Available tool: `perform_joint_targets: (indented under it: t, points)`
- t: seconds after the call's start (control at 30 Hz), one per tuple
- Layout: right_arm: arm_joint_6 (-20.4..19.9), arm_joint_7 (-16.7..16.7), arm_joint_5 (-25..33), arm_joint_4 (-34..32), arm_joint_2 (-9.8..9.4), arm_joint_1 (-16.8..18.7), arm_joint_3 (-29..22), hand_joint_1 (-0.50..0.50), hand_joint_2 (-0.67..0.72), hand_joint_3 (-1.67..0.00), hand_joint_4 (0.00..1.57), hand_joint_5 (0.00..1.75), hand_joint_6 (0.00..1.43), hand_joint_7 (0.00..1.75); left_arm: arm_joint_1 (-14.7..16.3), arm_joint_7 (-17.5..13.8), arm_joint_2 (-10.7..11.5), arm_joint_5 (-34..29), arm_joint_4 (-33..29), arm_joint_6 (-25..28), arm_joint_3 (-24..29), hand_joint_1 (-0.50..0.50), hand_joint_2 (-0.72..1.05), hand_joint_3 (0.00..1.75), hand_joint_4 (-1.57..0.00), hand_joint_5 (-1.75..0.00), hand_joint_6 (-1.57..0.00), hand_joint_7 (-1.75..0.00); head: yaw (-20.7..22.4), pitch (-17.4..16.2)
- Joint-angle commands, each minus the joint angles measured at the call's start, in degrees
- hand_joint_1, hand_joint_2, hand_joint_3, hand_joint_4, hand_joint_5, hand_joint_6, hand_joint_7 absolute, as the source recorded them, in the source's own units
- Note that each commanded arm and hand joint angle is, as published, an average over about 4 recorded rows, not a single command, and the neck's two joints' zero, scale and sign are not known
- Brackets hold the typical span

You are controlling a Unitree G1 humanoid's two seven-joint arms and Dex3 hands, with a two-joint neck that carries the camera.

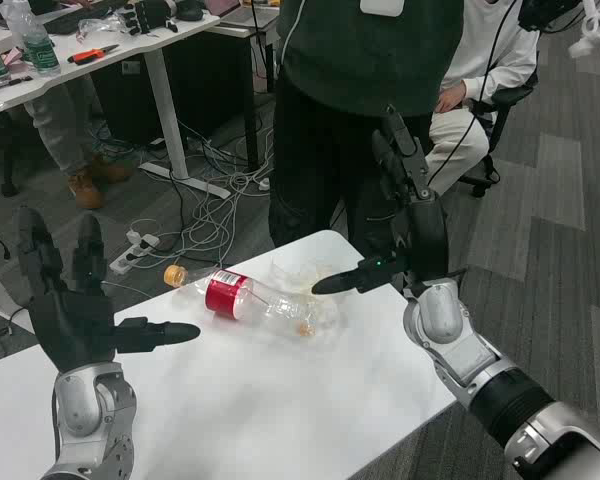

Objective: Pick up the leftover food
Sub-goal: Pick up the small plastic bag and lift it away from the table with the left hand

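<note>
Approach is the step in hand: neither robot hand holds anything yet. The right robot hand (405, 215) stands raised at the counter's (280, 400) far right edge, fingers spread wide and upright, thumb pointing left toward the litter. The left robot hand (75, 310) waits over the near left of the counter, also wide, thumb jutting right.

The leftover food looks to be the small orange scrap (304, 327) lying by the crumpled clear wrap (305, 290), just below the right thumb tip. Next the right robot hand likely must drop and close thumb to finger on that scrap, a fine pinch.

A clear bottle (235, 292) with a red label lies on its side beside the wrap, orange cap to the left; whether anything is in it, I cannot tell. A person (360, 110) stands just beyond the far edge.
</note>
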Motion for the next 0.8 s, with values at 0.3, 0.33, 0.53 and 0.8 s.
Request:
perform_joint_targets:
  t: [0.3, 0.33, 0.53, 0.8]
  points:
    - [-2.2, 6.8, 0.9, -1.8, 7.27, -0.4, 0.6, -0.42, -0.1, -0.08, 0.0, 0.0, 0.0, 0.0, -3.3, -2.4, 1.8, -2.2, -3.0, 0.5, 1.5, -0.5, -0.72, 0.0, -0.67, 0.0, -0.03, 0.0, 4.0, -5.6]
    - [-2.2, 6.8, 0.9, -1.9, 7.24, -0.3, 0.6, -0.42, -0.1, -0.08, 0.0, 0.0, 0.0, 0.0, -3.2, -2.4, 1.8, -2.2, -3.1, 0.5, 1.5, -0.5, -0.72, 0.0, -0.67, 0.0, -0.03, 0.0, 4.0, -5.6]
    - [-2.1, 6.8, 1.0, -1.7, 7.27, -0.3, 0.7, -0.42, -0.1, -0.08, 0.0, 0.0, 0.0, 0.0, -3.2, -2.4, 1.7, -2.4, -3.1, 0.5, 1.5, -0.5, -0.72, 0.0, -0.67, 0.0, -0.03, 0.0, 4.1, -5.6]
    - [-2.1, 6.8, 0.9, -2.1, 7.31, 0.3, 0.8, -0.4, -0.1, -0.08, 0.0, 0.0, 0.0, 0.0, -2.2, -2.4, 1.8, -2.3, -3.4, 0.6, 1.5, -0.5, -0.72, 0.0, -0.65, 0.0, -0.03, 0.0, 4.8, -5.3]
